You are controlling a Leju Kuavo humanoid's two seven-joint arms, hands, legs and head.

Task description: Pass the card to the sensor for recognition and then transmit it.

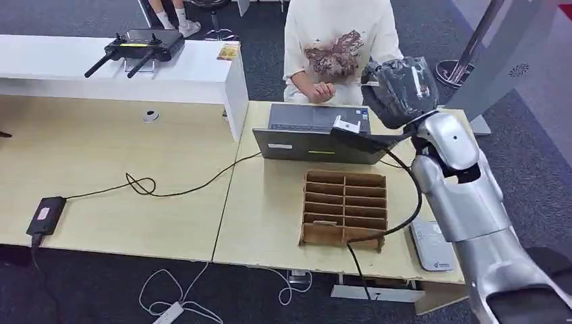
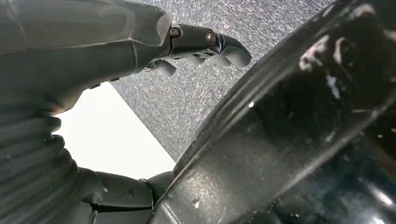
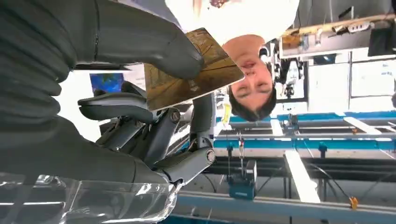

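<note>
The right hand [image 1: 403, 91] is standing raised at about 1 o'clock of the head view, above the far edge of the surface [image 1: 270, 209] and in front of a seated person [image 1: 337, 47]. Its thumb and fingers [image 3: 140, 105] are clamping the brown card [image 3: 191, 70], which is sticking out flat toward the person. Just below the hand a laptop [image 1: 313, 135] is lying, and a cardboard divider box [image 1: 344, 208] is sitting nearer. The left hand [image 2: 201, 44] is hanging over grey carpet, its fingers curling loosely and holding nothing.

A golden-brown patterned flat card [image 3: 191, 70] is pinched by the grey-thumbed right hand [image 3: 140, 107]; beyond it, a white brown-printed shirt [image 1: 335, 40] is seen.
</note>
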